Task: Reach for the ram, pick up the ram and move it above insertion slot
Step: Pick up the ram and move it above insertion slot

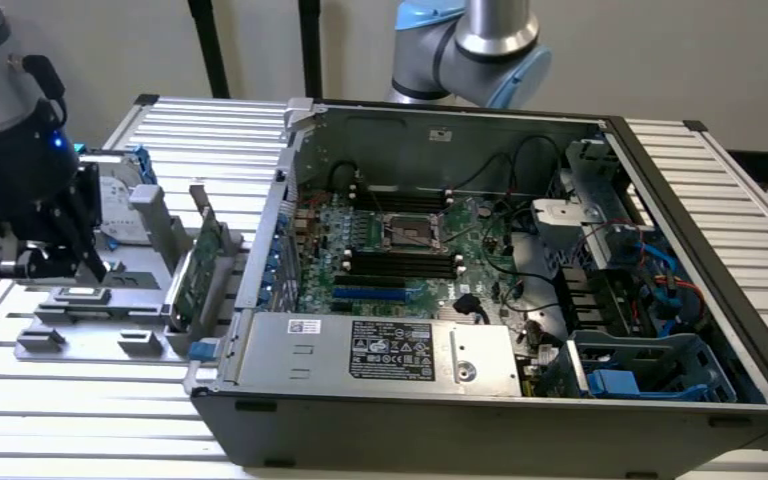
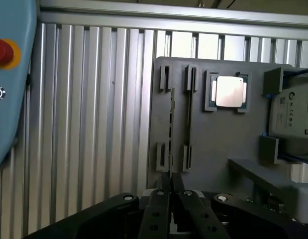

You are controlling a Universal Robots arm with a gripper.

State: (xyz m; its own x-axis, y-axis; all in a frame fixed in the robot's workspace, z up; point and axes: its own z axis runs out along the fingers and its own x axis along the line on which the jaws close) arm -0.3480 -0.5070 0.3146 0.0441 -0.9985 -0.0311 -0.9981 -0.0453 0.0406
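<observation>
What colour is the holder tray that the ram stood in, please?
Dark grey tray; best in the wrist view.

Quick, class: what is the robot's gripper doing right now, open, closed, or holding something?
Gripper: closed, holding the memory stick, lifted above the grey holder.

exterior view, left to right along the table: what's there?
gripper → grey fixture tray → upright green card with bracket → open computer case, with the black memory slots on its motherboard, then the blue drive caddy.
</observation>
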